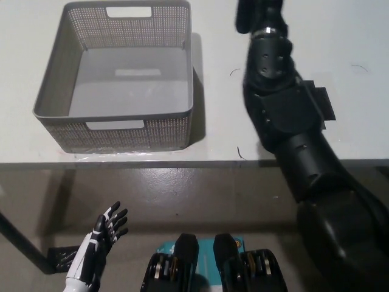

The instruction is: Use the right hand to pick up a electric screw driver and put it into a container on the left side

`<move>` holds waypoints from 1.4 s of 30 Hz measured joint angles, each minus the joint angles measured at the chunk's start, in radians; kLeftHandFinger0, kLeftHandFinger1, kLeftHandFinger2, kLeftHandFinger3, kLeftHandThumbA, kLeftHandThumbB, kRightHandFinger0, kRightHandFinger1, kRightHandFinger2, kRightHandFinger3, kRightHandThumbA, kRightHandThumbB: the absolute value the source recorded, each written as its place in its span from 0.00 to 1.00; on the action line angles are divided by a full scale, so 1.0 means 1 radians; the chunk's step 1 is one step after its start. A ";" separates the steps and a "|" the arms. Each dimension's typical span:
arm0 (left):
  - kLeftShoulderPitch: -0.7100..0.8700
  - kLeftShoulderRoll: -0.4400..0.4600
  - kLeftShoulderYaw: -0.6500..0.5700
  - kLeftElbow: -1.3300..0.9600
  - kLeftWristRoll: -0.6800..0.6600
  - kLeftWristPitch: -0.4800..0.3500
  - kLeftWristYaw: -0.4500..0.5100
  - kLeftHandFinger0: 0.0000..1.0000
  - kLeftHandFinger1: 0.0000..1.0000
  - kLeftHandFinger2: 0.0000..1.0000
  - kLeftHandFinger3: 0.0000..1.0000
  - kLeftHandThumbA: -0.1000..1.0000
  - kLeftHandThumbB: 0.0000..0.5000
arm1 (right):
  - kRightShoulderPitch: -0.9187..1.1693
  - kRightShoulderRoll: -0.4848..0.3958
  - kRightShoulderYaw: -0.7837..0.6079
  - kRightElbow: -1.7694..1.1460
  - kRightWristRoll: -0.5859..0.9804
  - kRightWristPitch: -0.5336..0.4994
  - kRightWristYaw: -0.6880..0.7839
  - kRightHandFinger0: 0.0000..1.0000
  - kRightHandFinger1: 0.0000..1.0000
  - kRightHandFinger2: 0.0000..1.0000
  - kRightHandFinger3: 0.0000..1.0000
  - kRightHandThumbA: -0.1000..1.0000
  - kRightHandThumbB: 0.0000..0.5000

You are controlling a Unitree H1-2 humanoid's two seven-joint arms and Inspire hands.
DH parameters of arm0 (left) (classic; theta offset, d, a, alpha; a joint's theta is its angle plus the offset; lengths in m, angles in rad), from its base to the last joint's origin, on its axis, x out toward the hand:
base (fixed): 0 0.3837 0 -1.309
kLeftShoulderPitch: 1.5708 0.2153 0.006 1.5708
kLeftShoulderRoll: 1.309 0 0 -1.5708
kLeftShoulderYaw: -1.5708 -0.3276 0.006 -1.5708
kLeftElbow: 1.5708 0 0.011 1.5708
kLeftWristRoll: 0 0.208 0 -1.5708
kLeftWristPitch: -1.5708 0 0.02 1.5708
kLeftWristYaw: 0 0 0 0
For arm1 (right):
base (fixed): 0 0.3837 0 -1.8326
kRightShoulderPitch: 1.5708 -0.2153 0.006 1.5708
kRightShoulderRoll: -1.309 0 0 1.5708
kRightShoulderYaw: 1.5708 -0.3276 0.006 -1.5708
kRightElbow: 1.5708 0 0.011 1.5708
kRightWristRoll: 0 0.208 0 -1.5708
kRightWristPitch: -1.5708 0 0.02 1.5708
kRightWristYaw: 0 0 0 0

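Note:
My black right arm reaches up across the table, and its hand (256, 13) is at the picture's top edge, right of the grey mesh basket (114, 117) and level with its far rim. The top edge cuts the hand off, so the electric screwdriver it closed on in the earlier frames is hidden now. No tool lies on the table. The basket stands on the left of the white table and is empty. My white left hand (104, 233) rests open below the table's front edge at the lower left.
A black mat (321, 101) lies on the table at the right, partly covered by my forearm. The table's front edge (182, 159) runs across the middle of the picture, with grey floor below it.

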 measured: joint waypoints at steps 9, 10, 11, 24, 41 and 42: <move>0.003 0.003 -0.004 -0.006 0.006 0.001 0.000 1.00 1.00 1.00 1.00 1.00 0.20 | -0.068 0.083 0.024 0.084 -0.026 0.026 -0.011 0.00 0.09 0.56 0.60 0.00 0.25; 0.003 0.003 -0.004 -0.006 0.006 0.001 0.000 1.00 1.00 1.00 1.00 1.00 0.18 | -0.073 0.096 0.025 0.100 -0.026 0.026 -0.012 0.00 0.08 0.55 0.61 0.00 0.24; 0.003 0.003 -0.004 -0.007 0.007 0.001 0.000 1.00 1.00 1.00 1.00 1.00 0.16 | -0.075 0.104 0.026 0.108 -0.026 0.026 -0.012 0.00 0.08 0.55 0.61 0.00 0.25; -0.001 0.011 -0.012 -0.021 0.020 0.003 0.000 1.00 1.00 1.00 1.00 1.00 0.14 | -0.085 0.194 0.040 0.254 -0.033 0.023 -0.013 0.00 0.02 0.49 0.41 0.00 0.27; -0.023 0.042 -0.035 -0.027 0.029 0.024 -0.010 1.00 1.00 1.00 1.00 1.00 0.08 | -0.025 0.227 0.059 0.356 -0.038 -0.006 -0.003 0.00 0.27 0.76 0.74 0.00 0.22; -0.024 0.043 -0.037 -0.028 0.029 0.024 -0.011 1.00 1.00 1.00 1.00 1.00 0.08 | -0.020 0.226 0.060 0.357 -0.038 -0.007 -0.002 0.00 0.29 0.76 0.78 0.00 0.21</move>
